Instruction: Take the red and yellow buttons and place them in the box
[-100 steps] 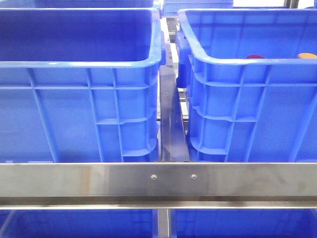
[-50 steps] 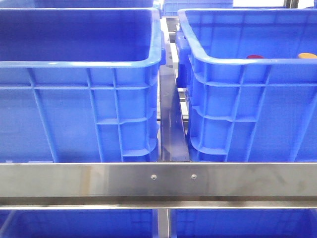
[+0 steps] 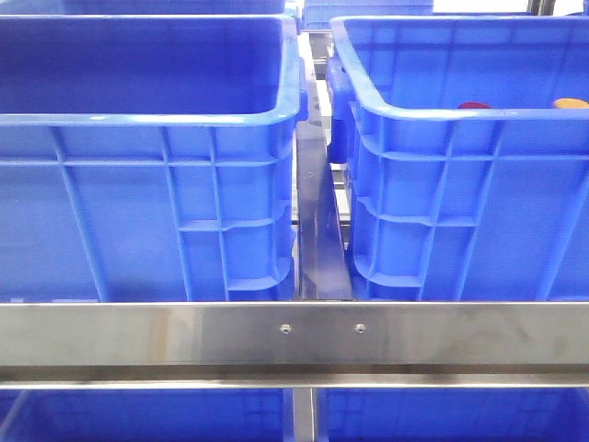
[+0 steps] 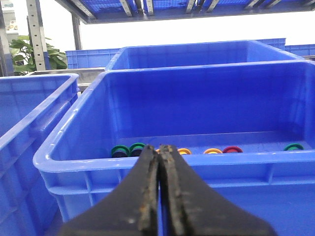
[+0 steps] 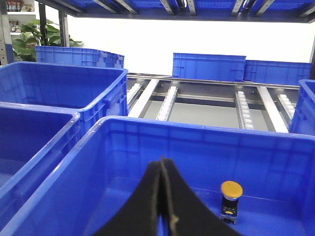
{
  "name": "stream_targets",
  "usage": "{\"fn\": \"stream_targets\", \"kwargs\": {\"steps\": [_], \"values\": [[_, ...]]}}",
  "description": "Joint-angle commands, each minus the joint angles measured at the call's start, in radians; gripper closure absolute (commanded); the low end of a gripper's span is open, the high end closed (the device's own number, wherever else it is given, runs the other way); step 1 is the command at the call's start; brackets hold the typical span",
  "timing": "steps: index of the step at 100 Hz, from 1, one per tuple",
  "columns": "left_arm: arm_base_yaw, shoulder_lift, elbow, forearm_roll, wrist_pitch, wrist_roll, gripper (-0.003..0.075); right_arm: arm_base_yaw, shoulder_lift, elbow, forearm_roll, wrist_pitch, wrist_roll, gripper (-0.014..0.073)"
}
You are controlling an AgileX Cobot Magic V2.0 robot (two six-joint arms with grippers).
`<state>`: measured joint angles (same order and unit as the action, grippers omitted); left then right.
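Observation:
In the front view, a red button top (image 3: 474,105) and a yellow button top (image 3: 571,103) peek over the rim of the right blue box (image 3: 460,212); no gripper shows there. My left gripper (image 4: 159,147) is shut and empty, just before the near wall of a blue crate (image 4: 74,162). That crate holds yellow buttons (image 4: 212,151), a red button (image 4: 232,149) and green ones (image 4: 120,151). My right gripper (image 5: 162,160) is shut and empty above another blue crate (image 5: 64,187), in which one yellow button (image 5: 231,189) stands upright.
A second large blue crate (image 3: 138,212) stands left of a narrow gap (image 3: 317,221) in the front view. A steel rail (image 3: 294,336) crosses in front. More blue crates (image 5: 59,83) and a roller conveyor (image 5: 206,103) lie beyond the right gripper.

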<state>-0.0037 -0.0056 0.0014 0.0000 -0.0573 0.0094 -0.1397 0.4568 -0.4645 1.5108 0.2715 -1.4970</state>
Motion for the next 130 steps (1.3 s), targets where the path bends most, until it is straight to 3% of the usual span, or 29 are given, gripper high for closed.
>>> {"fn": "stream_targets", "kwargs": {"steps": [1,50,60,97,130], "values": [[0.001,-0.031,0.042,0.000,-0.080,-0.009,0.0739,0.001,0.002,-0.028,0.016,0.002,-0.009,0.0662],[0.001,-0.031,0.042,0.000,-0.080,-0.009,0.0739,0.001,0.002,-0.028,0.014,-0.008,-0.008,0.0662],[0.001,-0.031,0.042,0.000,-0.080,-0.009,0.0739,0.001,0.002,-0.028,-0.050,-0.007,0.067,0.0662],[0.001,-0.031,0.042,0.000,-0.080,-0.009,0.0739,0.023,-0.015,-0.028,-0.780,-0.065,0.807,0.0662],[0.001,-0.031,0.042,0.000,-0.080,-0.009,0.0739,0.188,-0.097,-0.022,-1.483,-0.158,1.437,0.0662]]}}
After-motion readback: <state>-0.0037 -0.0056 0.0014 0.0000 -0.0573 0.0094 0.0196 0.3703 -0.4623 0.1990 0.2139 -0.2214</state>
